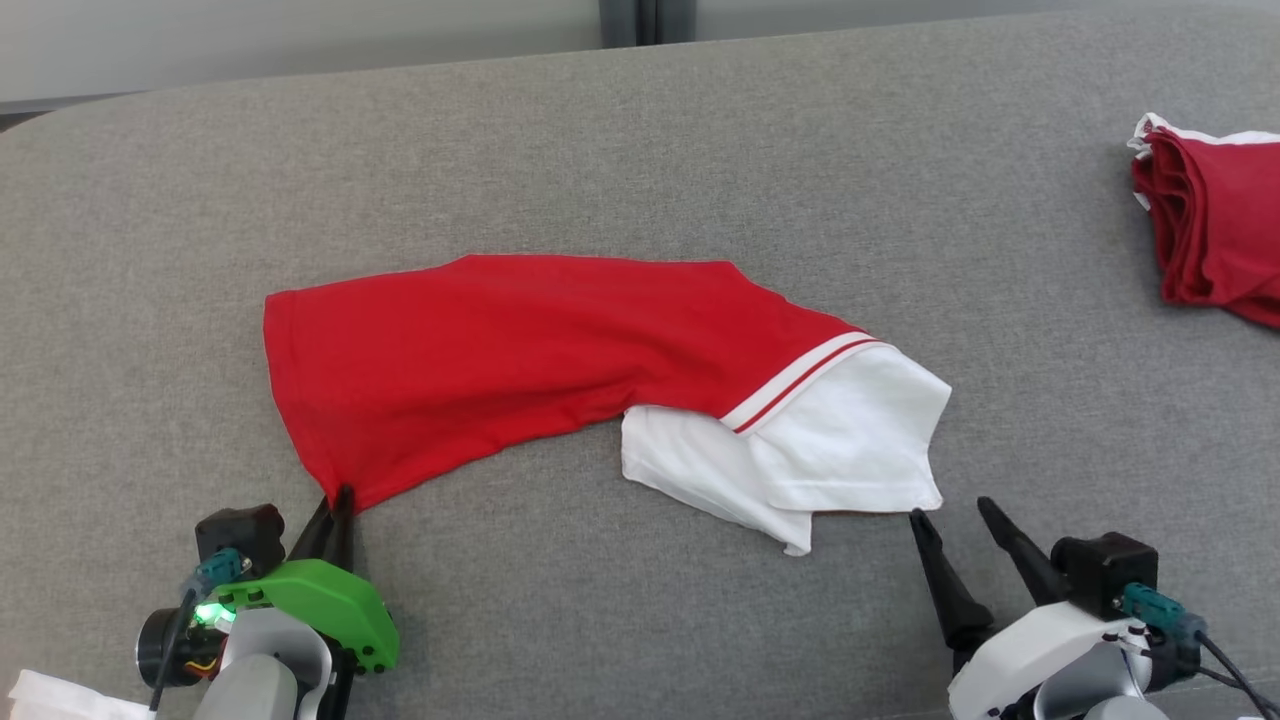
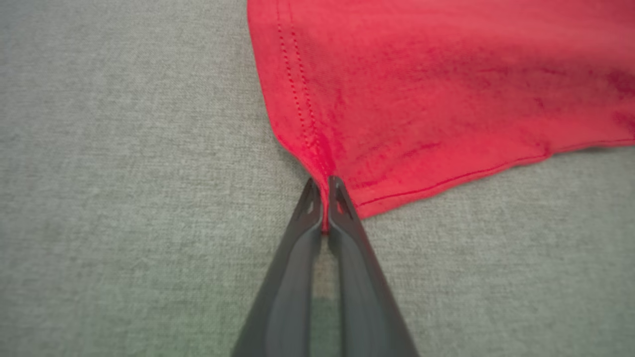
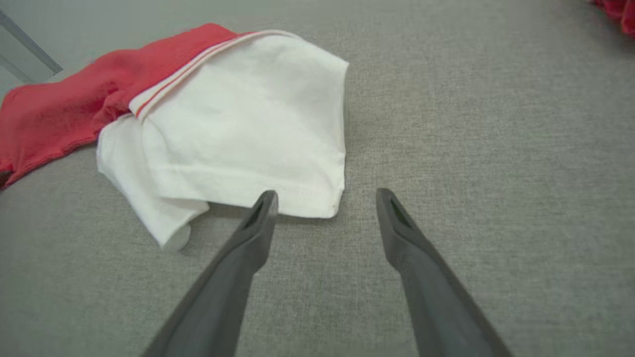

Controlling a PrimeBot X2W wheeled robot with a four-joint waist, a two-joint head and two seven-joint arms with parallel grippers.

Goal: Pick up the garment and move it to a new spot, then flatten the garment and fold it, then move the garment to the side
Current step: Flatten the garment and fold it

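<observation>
A red garment (image 1: 500, 350) with white sleeves and a red-and-white stripe lies folded lengthwise across the grey surface (image 1: 640, 140). My left gripper (image 1: 338, 500) is shut on its near-left hem corner; the left wrist view shows the red cloth (image 2: 446, 89) pinched between the two dark fingertips (image 2: 312, 198). My right gripper (image 1: 948, 512) stands open at the white sleeve's near-right corner (image 1: 930, 500). In the right wrist view, the white sleeve (image 3: 248, 129) is overlapped at its hem by the left fingertip (image 3: 265, 201), with its corner between the open fingertips.
Another red garment (image 1: 1215, 220) with white trim lies bunched at the far right edge. A white cloth corner (image 1: 55, 698) shows at the lower left. The back edge of the grey surface runs along the top.
</observation>
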